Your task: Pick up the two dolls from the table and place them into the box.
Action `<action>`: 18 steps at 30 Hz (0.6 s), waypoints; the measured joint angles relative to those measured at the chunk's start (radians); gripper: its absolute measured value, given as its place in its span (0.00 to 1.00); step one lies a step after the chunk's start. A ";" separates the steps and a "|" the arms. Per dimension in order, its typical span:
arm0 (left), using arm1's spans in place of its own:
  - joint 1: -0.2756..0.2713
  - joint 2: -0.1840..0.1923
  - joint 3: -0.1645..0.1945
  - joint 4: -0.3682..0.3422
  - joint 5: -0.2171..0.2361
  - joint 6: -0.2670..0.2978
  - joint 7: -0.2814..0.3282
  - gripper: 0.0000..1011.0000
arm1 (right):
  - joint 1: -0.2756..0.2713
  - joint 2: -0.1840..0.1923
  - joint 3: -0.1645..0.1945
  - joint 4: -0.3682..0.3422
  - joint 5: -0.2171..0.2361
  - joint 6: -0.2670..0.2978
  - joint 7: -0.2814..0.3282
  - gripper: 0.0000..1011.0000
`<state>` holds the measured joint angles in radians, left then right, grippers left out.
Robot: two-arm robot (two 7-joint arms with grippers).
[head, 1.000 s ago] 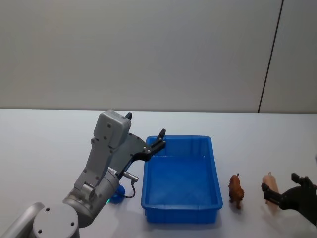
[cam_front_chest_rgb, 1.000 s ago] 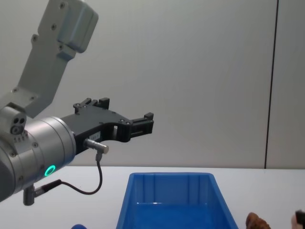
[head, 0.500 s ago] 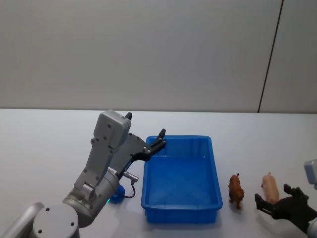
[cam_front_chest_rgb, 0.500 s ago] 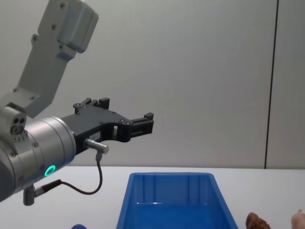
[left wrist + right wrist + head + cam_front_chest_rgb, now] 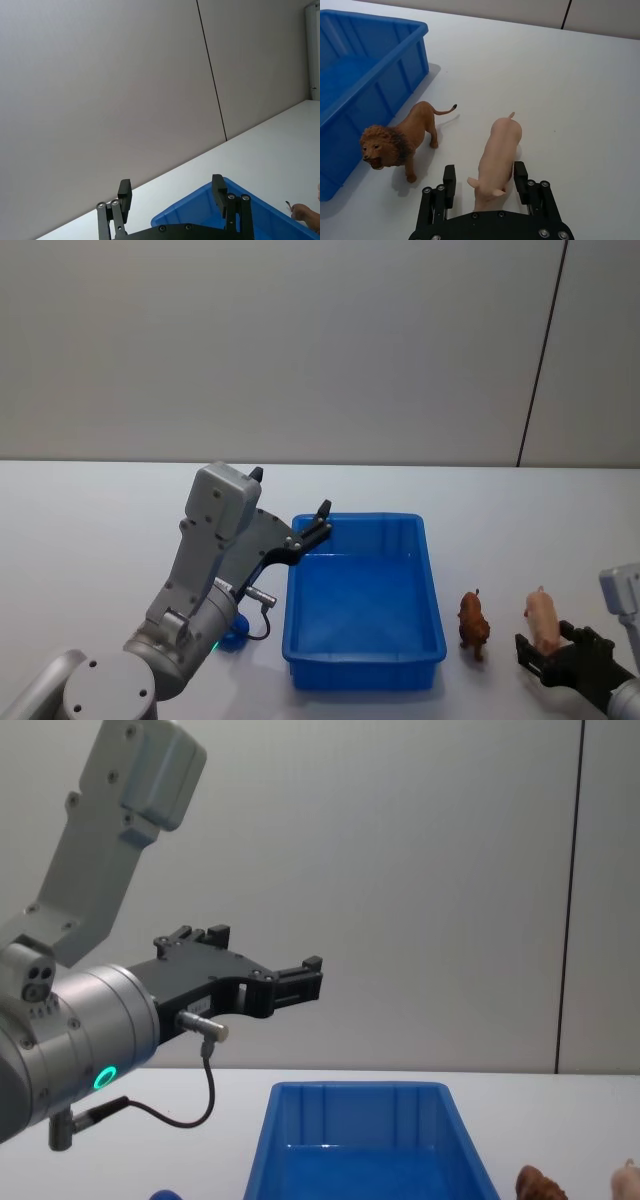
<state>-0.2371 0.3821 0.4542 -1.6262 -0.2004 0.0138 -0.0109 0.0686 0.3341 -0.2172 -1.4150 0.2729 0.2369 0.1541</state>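
The right gripper (image 5: 484,172) is holding its jaws wide open on both sides of the pink pig (image 5: 501,145), ready to squeeze. The pig is standing at the blue box's (image 5: 436,585) 3 o'clock, past the lion (image 5: 405,140). The left gripper (image 5: 171,186) is hanging open by the box's 10 o'clock corner.

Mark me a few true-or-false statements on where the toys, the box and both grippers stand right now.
1. The box has no toy in it. True.
2. The right gripper is shut on the pink pig. False: its fingers are open on either side of the pig's near end, and the pig is on the table.
3. The lion stands between the box and the pink pig. True.
4. The left gripper holds a toy. False: it is open and empty, up in the air over the box's far left corner.
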 joint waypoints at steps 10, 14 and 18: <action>0.000 0.000 0.000 0.000 0.000 0.000 0.000 0.99 | 0.008 -0.010 -0.004 0.009 -0.011 0.012 -0.021 0.44; 0.000 0.000 0.000 0.000 0.000 0.000 0.000 0.99 | 0.007 -0.011 -0.004 0.006 -0.018 0.007 -0.032 0.34; 0.000 0.000 0.000 0.000 0.000 0.000 0.000 0.99 | 0.003 -0.011 -0.004 -0.007 -0.026 -0.010 -0.041 0.34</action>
<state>-0.2371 0.3821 0.4543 -1.6262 -0.2004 0.0138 -0.0109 0.0719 0.3234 -0.2211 -1.4216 0.2472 0.2273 0.1135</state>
